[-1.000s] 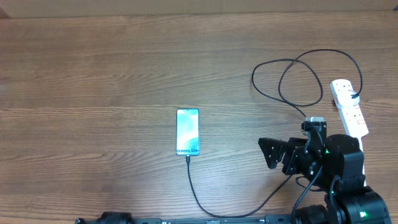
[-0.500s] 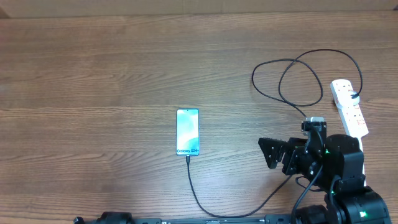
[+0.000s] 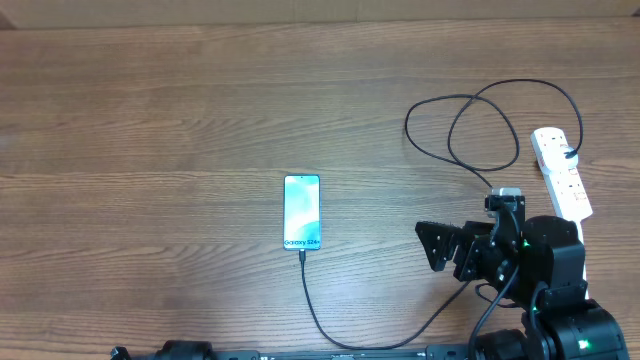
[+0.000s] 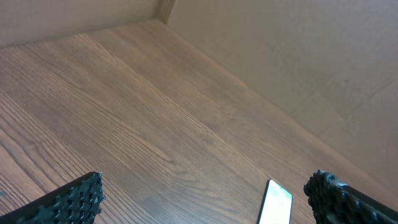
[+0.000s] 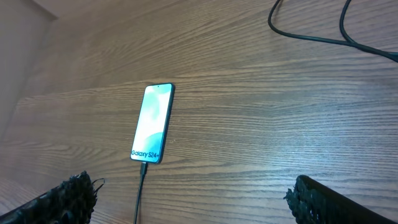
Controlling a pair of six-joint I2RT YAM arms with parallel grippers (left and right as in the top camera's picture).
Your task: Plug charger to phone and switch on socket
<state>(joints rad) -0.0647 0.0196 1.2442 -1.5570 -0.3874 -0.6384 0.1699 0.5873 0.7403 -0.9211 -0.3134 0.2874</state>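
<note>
The phone (image 3: 302,212) lies flat, screen up and lit light blue, near the middle of the wooden table (image 3: 150,120), with its "Galaxy" end toward the robot. The charger (image 3: 318,318), a thin black cable, meets that short end. In the right wrist view its tip sits against the phone's edge, apparently plugged in. From there the cable runs toward the near table edge, curves right and passes out of sight under the right arm. It reappears beyond the arm in two loose overlapping loops and ends in a black plug seated in the socket (image 3: 562,178). That is a white power strip with small red marks, lying well to the right of the phone near the table's right side. Whether its switch is on cannot be told from here.

The right gripper (image 3: 430,248) hovers between phone and socket, pointing toward the phone. Its jaws are spread wide with nothing between them, and it touches neither cable nor phone.

The left gripper (image 4: 205,200) is also spread wide and empty, held above bare wood. Only a corner of the phone shows low in its view — between the two dark fingers (image 4: 71,200).
</note>
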